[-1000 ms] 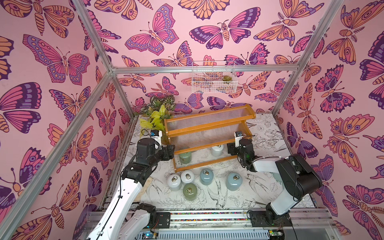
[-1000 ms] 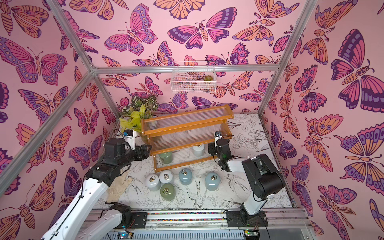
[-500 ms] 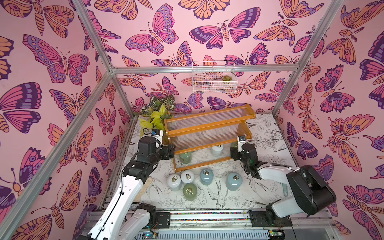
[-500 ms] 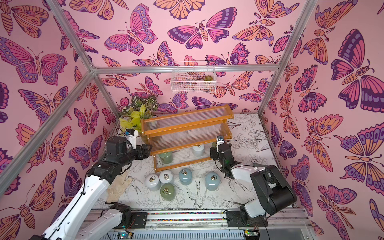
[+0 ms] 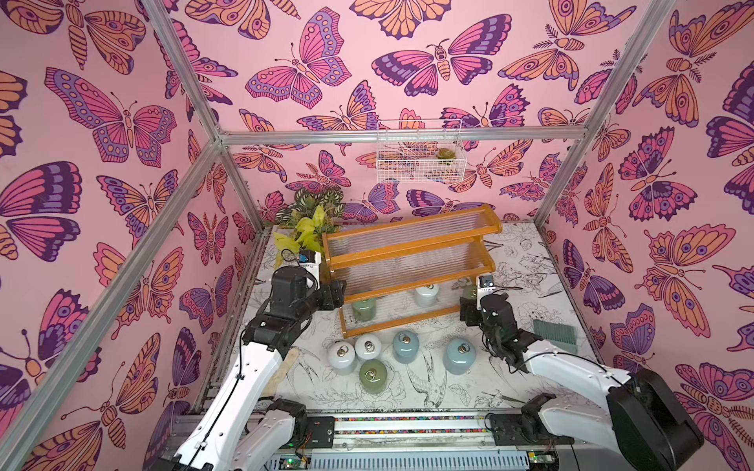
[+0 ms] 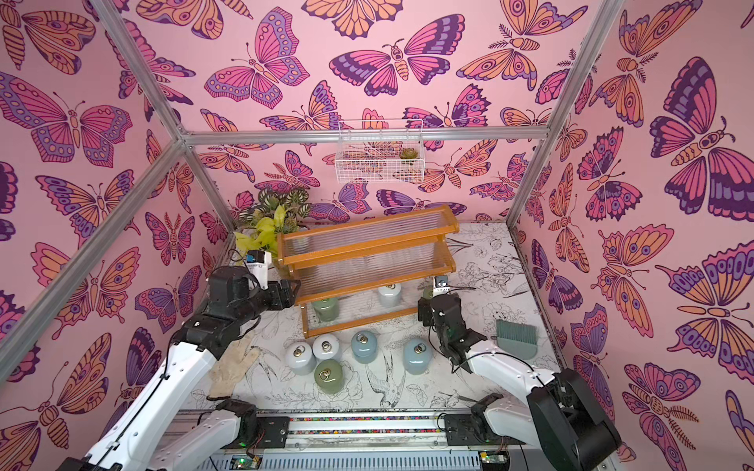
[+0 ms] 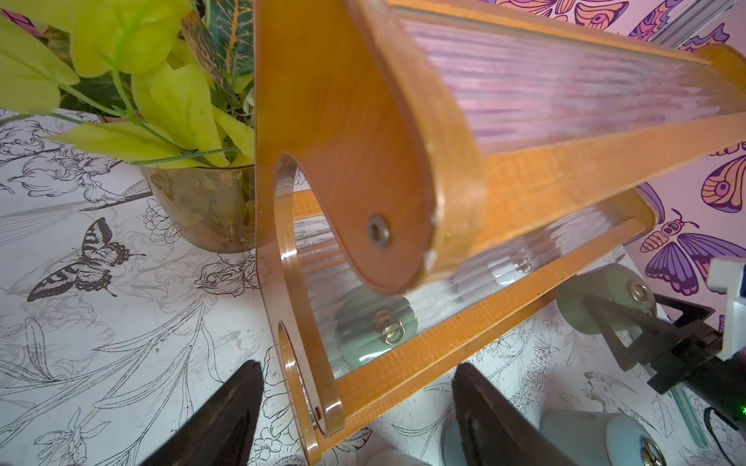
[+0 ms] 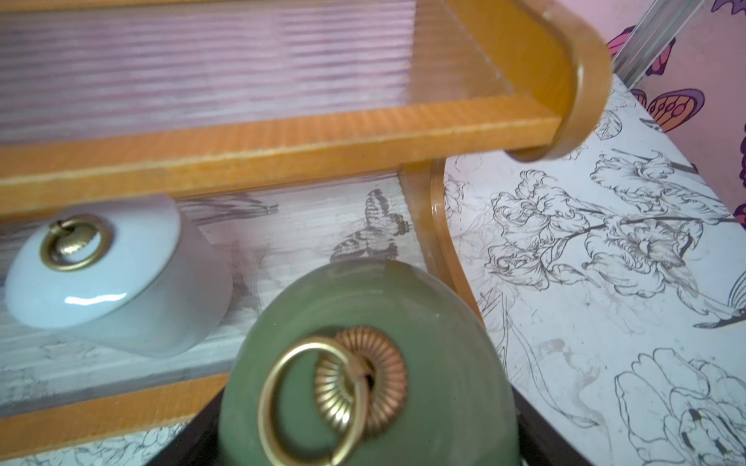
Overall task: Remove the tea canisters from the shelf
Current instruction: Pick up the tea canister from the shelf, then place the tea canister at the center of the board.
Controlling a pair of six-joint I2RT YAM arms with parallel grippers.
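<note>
The shelf (image 5: 412,240) stands at the back of the table, and its lowest tier holds a sage green canister (image 5: 364,308) and a white canister (image 5: 426,294). My right gripper (image 5: 468,301) is shut on another sage green canister (image 8: 363,322) just off the shelf's right end. The same canister shows in the left wrist view (image 7: 605,298). My left gripper (image 7: 359,403) is open and straddles the shelf's lower left corner (image 7: 319,407) without touching it. In front of the shelf stand two white canisters (image 5: 342,357) (image 5: 368,346), a green one (image 5: 373,376) and two pale blue ones (image 5: 406,346) (image 5: 461,355).
A leafy plant in a glass vase (image 5: 310,228) stands behind the shelf's left end. A white wire basket (image 5: 420,155) hangs on the back wall. A cloth glove (image 6: 232,367) lies by the left arm, and a green brush (image 5: 555,334) lies near the right wall.
My right gripper has drawn the green canister a little forward and out past the shelf's right end, and the arm's elbow has swung right. The left gripper has barely moved.
</note>
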